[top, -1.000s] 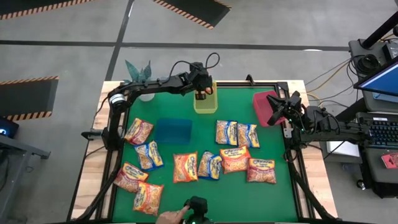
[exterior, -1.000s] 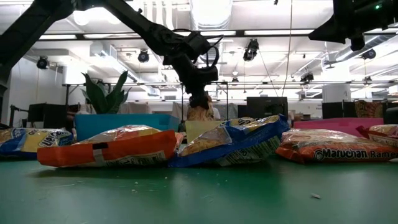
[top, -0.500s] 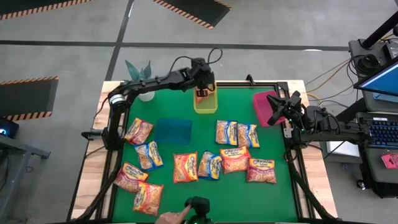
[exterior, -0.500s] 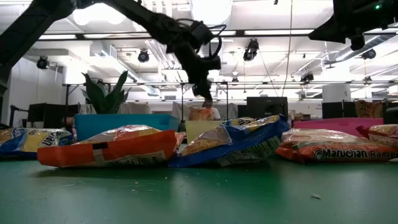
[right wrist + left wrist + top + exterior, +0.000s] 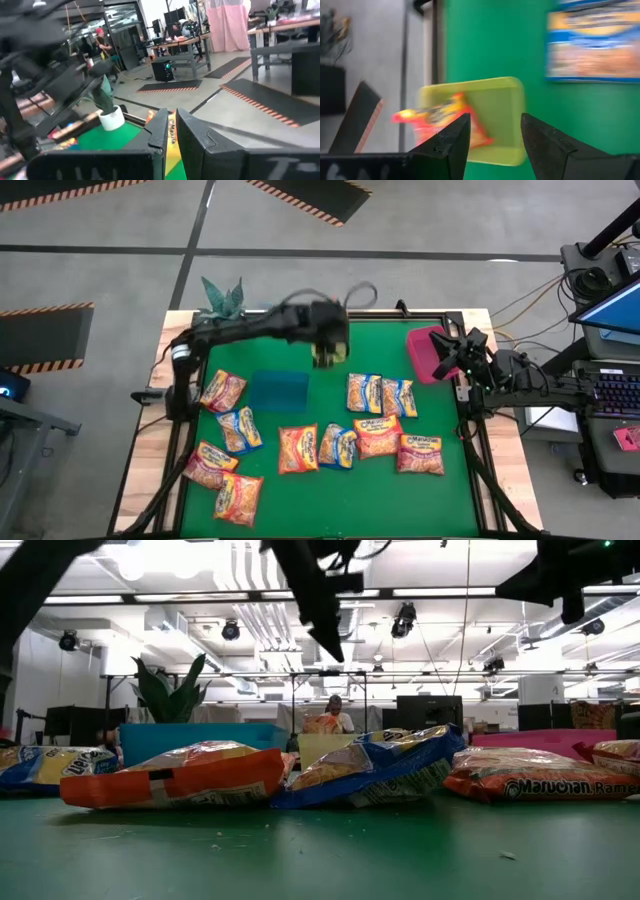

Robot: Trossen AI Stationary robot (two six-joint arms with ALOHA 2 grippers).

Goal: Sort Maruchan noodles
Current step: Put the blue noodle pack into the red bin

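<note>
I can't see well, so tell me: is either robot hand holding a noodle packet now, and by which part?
Nothing is held. The left gripper is open and empty above the yellow bin, where an orange packet lies. The right gripper is shut, empty, by the red bin.

You can't make out the left gripper (image 5: 330,348) from above: it smears over the yellow bin (image 5: 322,359) at twelve o'clock, hiding most of it and blurring the orange packet (image 5: 440,117) inside.
</note>
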